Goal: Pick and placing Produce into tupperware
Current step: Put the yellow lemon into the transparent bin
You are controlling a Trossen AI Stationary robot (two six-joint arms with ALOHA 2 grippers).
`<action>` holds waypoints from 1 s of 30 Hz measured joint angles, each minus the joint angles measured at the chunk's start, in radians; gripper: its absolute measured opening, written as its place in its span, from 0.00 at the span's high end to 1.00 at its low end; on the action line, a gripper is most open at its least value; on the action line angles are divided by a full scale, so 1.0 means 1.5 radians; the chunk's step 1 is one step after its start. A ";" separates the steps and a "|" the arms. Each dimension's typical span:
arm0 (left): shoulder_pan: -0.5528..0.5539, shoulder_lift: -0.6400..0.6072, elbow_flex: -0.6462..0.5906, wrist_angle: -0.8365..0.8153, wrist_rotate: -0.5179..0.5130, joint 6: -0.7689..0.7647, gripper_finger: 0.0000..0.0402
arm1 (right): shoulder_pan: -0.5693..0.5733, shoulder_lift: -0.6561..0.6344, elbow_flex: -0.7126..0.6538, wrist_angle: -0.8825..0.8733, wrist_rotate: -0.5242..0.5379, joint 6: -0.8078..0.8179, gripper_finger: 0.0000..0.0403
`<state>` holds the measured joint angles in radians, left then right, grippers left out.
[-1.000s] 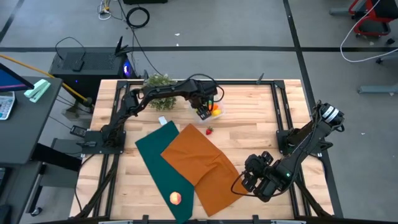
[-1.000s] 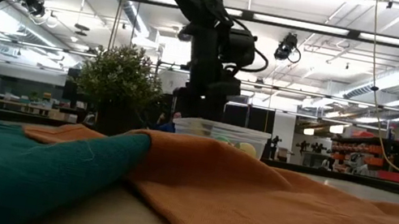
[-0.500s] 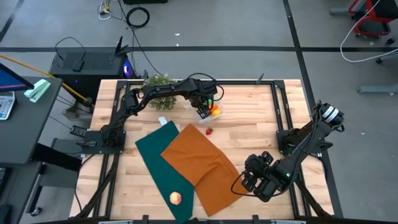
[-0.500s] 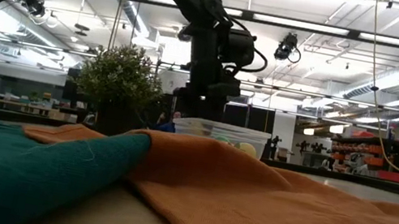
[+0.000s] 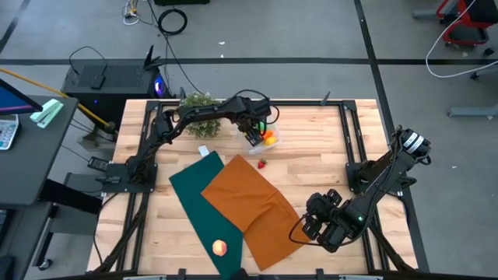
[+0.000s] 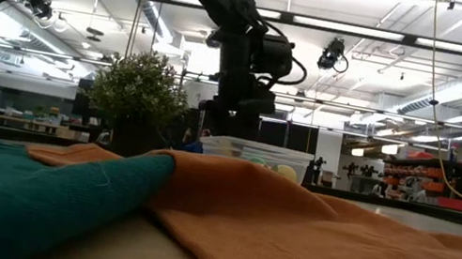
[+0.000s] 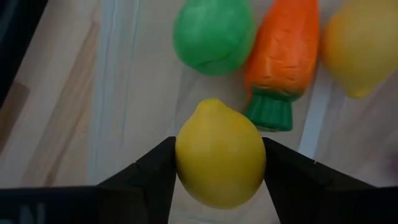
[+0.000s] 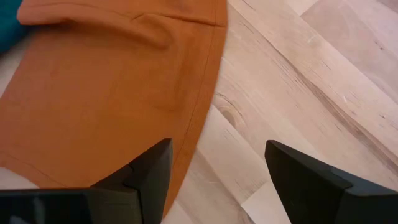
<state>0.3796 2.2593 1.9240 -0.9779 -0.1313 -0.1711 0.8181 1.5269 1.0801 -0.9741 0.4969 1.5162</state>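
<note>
The tupperware is crowded: a green fruit, a carrot and a yellow fruit lie close together, and the left gripper hangs over it, clamped on a lemon. The plant stands just beside the box. Bare wood lies open right of the orange cloth.

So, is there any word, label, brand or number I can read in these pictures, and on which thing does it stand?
No text can be read in any view.
The lemon, carrot, tupperware and both cloths carry no label.
Pale marks on the left wrist housing: cut off, unreadable.
</note>
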 joint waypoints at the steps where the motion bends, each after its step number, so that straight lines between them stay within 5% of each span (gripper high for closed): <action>1: 0.000 0.001 0.000 0.000 0.000 0.000 0.45 | 0.000 0.000 0.000 0.000 0.000 0.000 0.44; 13: -0.006 0.049 0.000 -0.028 -0.005 0.000 0.46 | 0.000 0.000 0.000 0.003 0.000 0.000 0.44; 30: -0.018 0.047 0.039 -0.036 -0.003 0.007 0.26 | 0.000 0.000 0.000 0.002 0.000 0.000 0.44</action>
<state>0.3520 2.3302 1.9831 -1.0315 -0.1353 -0.1603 0.8181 1.5269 1.0801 -0.9705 0.4973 1.5163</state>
